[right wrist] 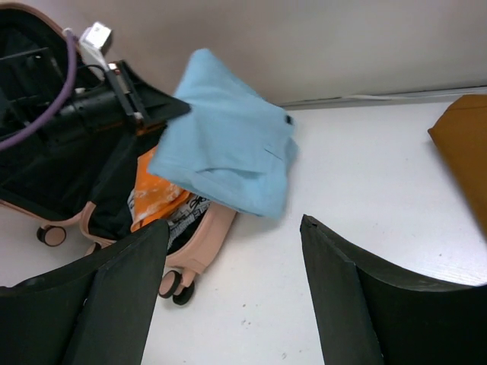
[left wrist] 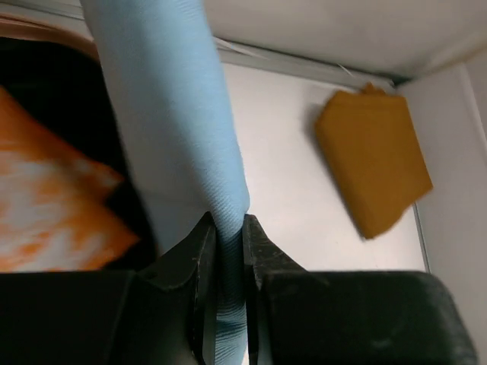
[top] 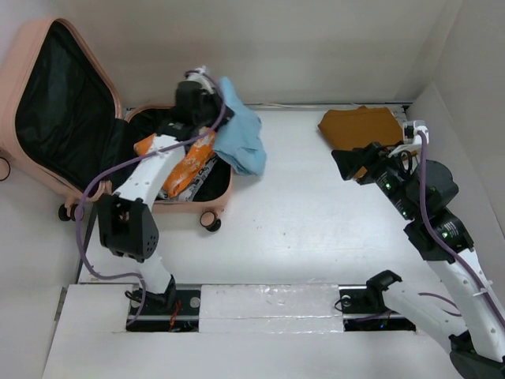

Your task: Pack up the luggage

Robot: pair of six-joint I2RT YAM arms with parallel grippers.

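Blue cloth (left wrist: 175, 114) between left pincer (left wrist: 227, 230) tips

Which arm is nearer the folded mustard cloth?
Right arm: open jaws close beside the mustard cloth, not touching. Left arm is across the table over the luggage, jaws shut on the blue garment.

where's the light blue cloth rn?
Top view, left side: the light blue cloth hangs pinched in the left gripper, over the right-hand rim of the luggage.
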